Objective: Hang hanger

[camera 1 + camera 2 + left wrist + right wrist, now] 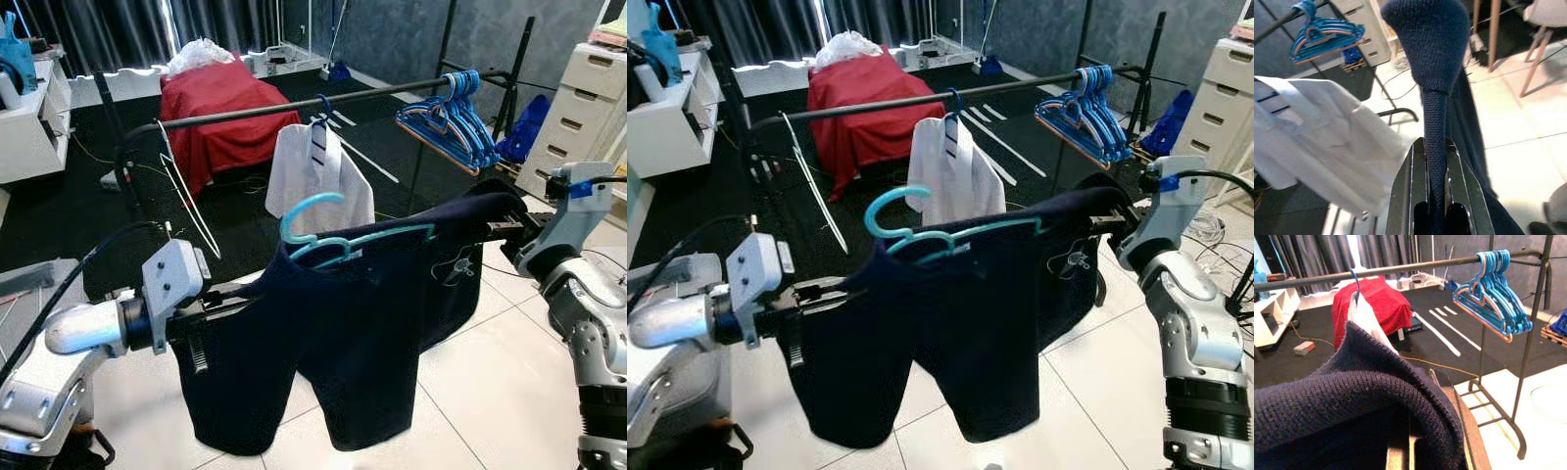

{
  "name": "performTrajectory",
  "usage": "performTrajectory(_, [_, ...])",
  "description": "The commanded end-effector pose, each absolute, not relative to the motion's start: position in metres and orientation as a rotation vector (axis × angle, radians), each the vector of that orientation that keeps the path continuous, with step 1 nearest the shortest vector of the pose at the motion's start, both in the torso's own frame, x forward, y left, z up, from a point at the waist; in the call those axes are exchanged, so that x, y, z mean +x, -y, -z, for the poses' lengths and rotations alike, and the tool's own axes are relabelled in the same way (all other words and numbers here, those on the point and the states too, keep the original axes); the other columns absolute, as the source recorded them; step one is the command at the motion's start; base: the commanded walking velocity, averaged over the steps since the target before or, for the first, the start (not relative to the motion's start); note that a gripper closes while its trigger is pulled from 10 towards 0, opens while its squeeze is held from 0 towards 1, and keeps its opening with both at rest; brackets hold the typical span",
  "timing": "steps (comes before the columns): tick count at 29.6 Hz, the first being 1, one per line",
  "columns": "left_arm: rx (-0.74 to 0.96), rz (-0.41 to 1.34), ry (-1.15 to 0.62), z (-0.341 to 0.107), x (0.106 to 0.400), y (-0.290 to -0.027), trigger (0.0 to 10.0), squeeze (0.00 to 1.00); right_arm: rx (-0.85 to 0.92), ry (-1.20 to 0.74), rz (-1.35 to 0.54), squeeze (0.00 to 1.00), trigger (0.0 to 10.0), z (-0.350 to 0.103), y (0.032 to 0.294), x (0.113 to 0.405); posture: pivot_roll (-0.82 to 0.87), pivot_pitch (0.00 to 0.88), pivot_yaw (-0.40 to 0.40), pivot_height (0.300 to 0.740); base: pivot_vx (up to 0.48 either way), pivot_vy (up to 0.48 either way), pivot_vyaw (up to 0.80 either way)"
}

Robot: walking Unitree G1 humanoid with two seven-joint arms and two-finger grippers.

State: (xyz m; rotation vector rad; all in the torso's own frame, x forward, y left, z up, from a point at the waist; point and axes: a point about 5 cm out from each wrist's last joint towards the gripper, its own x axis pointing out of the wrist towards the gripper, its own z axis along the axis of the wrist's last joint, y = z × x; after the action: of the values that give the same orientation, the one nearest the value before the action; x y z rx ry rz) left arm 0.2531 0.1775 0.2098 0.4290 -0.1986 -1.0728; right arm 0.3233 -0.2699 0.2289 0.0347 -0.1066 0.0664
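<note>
Head views: a dark navy knitted garment [353, 323] on a turquoise plastic hanger [333, 235] stretches between the left gripper [230, 299] and right gripper [505, 227], below the black metal clothes rail [294, 106] (a white shirt [318, 176] hangs there). Left wrist: fingers [1457, 191] pinching the knit. Right wrist: knit draped over the gripper; its grip cannot be told.
</note>
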Motion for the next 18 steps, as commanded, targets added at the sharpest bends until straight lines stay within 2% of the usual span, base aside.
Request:
performTrajectory(1, [0.428, 1.074, 0.196, -0.215, 0.249, -0.192, 10.0, 0.0, 0.082, 0.112, 0.198, 0.0, 0.0, -0.232, 0.313, 0.313, -0.07, 0.0, 0.016, 0.74, 0.0, 0.0, 0.0])
performTrajectory(5, [0.437, 1.169, 0.176, -0.212, 0.243, -0.185, 10.0, 0.0, 0.17, 0.156, 0.183, 0.0, 0.2, -0.235, 0.305, 0.316, -0.07, 0.0, 0.017, 0.74, 0.0, 0.0, 0.0])
performTrajectory(7, [0.49, 1.148, 0.121, -0.204, 0.247, -0.187, 10.0, 0.0, 0.193, 0.196, 0.173, 0.0, 0.4, -0.242, 0.305, 0.315, -0.07, 0.0, 0.018, 0.74, 0.0, 0.0, 0.0])
performTrajectory(8, [0.563, 1.122, 0.042, -0.192, 0.252, -0.19, 10.0, 0.0, 0.222, 0.245, 0.159, 0.0, 0.9, -0.25, 0.305, 0.315, -0.07, 0.0, 0.019, 0.74, 0.0, 0.0, 0.0])
performTrajectory(10, [0.613, 1.108, -0.009, -0.185, 0.255, -0.192, 10.0, 0.0, 0.241, 0.277, 0.15, 0.0, 1.2, -0.255, 0.305, 0.314, -0.07, 0.0, 0.019, 0.74, 0.0, 0.0, 0.0])
performTrajectory(15, [0.622, 1.07, -0.013, -0.182, 0.261, -0.192, 10.0, 0.0, 0.262, 0.316, 0.135, 0.0, 1.6, -0.263, 0.305, 0.313, -0.07, 0.0, 0.019, 0.74, 0.0, 0.0, 0.0])
performTrajectory(16, [0.646, 1.03, -0.013, -0.179, 0.267, -0.192, 10.0, 0.0, 0.281, 0.356, 0.116, 0.0, 2.4, -0.272, 0.304, 0.312, -0.07, 0.0, 0.018, 0.74, 0.0, 0.0, 0.0])
performTrajectory(17, [0.646, 1.03, -0.013, -0.179, 0.267, -0.192, 10.0, 0.0, 0.281, 0.356, 0.116, 0.0, 2.4, -0.272, 0.304, 0.312, -0.07, 0.0, 0.018, 0.74, 0.0, 0.0, 0.0])
performTrajectory(18, [0.665, 0.992, -0.011, -0.176, 0.272, -0.192, 10.0, 0.0, 0.284, 0.38, 0.107, 0.0, 3.8, -0.278, 0.303, 0.311, -0.07, 0.0, 0.018, 0.74, 0.0, 0.0, 0.0])
